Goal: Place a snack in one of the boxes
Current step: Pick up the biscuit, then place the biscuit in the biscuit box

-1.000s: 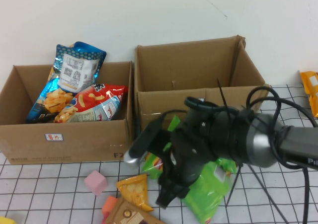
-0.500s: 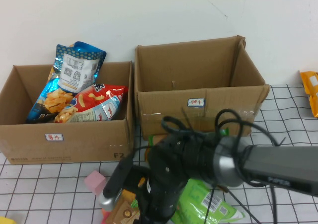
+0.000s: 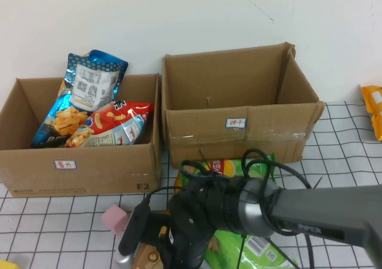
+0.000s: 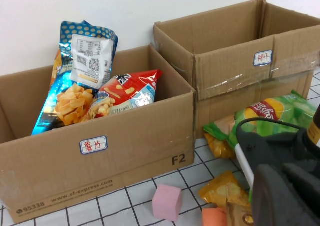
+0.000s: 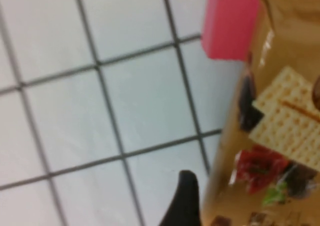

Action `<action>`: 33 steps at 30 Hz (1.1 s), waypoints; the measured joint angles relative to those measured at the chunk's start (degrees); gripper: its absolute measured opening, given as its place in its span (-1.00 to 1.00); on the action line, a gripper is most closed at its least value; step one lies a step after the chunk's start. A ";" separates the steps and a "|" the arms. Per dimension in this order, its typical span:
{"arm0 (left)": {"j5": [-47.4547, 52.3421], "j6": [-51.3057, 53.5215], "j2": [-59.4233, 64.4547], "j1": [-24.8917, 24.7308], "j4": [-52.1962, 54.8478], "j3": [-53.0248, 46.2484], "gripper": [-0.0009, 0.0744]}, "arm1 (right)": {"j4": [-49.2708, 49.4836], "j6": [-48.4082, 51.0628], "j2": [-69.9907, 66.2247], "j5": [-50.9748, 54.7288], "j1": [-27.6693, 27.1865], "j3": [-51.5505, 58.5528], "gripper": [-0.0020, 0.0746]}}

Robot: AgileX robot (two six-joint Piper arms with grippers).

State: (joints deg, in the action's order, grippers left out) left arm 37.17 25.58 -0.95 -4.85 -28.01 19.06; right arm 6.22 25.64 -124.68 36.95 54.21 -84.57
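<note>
My right gripper (image 3: 156, 252) is low at the table's front, right over a brown cracker packet (image 5: 280, 136) that lies flat; the arm hides most of the packet in the high view. A dark part of the gripper shows beside the packet's edge in the right wrist view. A green chip bag (image 3: 236, 166) and a small orange snack bag (image 4: 225, 186) lie next to the arm. The left box (image 3: 77, 167) holds a blue bag and a red bag of chips. The right box (image 3: 239, 126) shows nothing inside. My left gripper is out of view; its camera looks at the boxes from the front left.
A pink cube (image 3: 114, 217) sits left of the right arm, and a red block (image 5: 230, 20) touches the cracker packet. An orange packet (image 3: 373, 111) lies at the far right edge. The boxes stand side by side against the back wall.
My right arm has swung down and to the left, from above the green bag to low over the cracker packet at the front. The green bag now shows more.
</note>
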 joint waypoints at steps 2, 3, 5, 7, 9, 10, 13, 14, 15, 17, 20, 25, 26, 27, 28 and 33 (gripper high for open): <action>0.00 0.00 0.00 0.00 0.09 0.00 -0.98 | -1.57 -0.24 -0.85 -0.23 0.00 -0.40 0.65; 0.11 0.00 0.00 0.00 0.12 0.00 -0.98 | -1.97 -0.35 -1.16 -0.64 0.00 -0.55 0.65; 0.11 0.00 0.00 0.00 0.72 0.00 -0.98 | -2.57 -0.57 -1.88 -1.92 0.00 -0.67 0.65; 0.11 0.00 0.00 0.00 1.10 0.00 -0.98 | -2.68 -1.21 -2.38 -2.83 0.00 -0.90 0.65; 0.11 0.00 0.00 0.00 1.38 0.00 -0.98 | -2.68 -1.57 -2.90 -3.32 0.00 -1.50 0.65; 0.11 0.00 0.00 0.00 1.51 0.00 -0.98 | -2.36 -1.60 -2.91 -3.59 0.00 -1.66 0.65; 0.20 0.00 0.00 0.00 1.51 0.00 -0.98 | -1.15 -1.70 -2.91 -3.86 0.00 -1.74 0.63; 0.20 0.00 0.00 0.00 1.62 0.00 -0.98 | -0.71 -1.70 -2.91 -3.86 0.00 -1.74 0.60; 0.35 0.00 0.00 0.00 1.60 0.00 -0.98 | -0.46 -1.70 -2.91 -3.59 0.00 -1.74 0.55; 0.44 0.00 0.00 0.00 1.60 0.00 -0.98 | 0.25 -1.70 -2.91 -2.98 0.00 -1.74 0.36; 0.56 0.00 0.00 0.00 1.60 0.00 -0.98 | 0.67 -1.70 -2.91 -2.23 0.00 -1.74 0.25; 0.56 0.00 0.00 0.00 1.60 0.00 -0.98 | 0.90 -1.70 -2.61 0.09 0.00 -1.80 0.25; 0.56 0.00 0.00 0.00 1.60 0.00 -0.98 | 1.00 -1.70 -1.98 0.85 0.00 -1.80 0.25; 0.56 0.00 0.00 0.00 1.60 0.00 -0.98 | 0.99 -1.70 -1.18 1.52 0.00 -1.80 0.25; 0.56 0.00 0.00 0.00 1.60 0.00 -0.98 | 1.12 -1.70 0.02 2.36 0.00 -1.80 0.25; 0.56 0.00 0.00 0.00 1.60 0.00 -0.98 | 1.12 -1.70 9.13 6.27 0.00 -1.80 0.25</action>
State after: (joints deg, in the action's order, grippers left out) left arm 37.74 25.58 -0.95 -4.85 -26.41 19.06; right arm 7.34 23.94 -115.55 43.22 54.21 -86.37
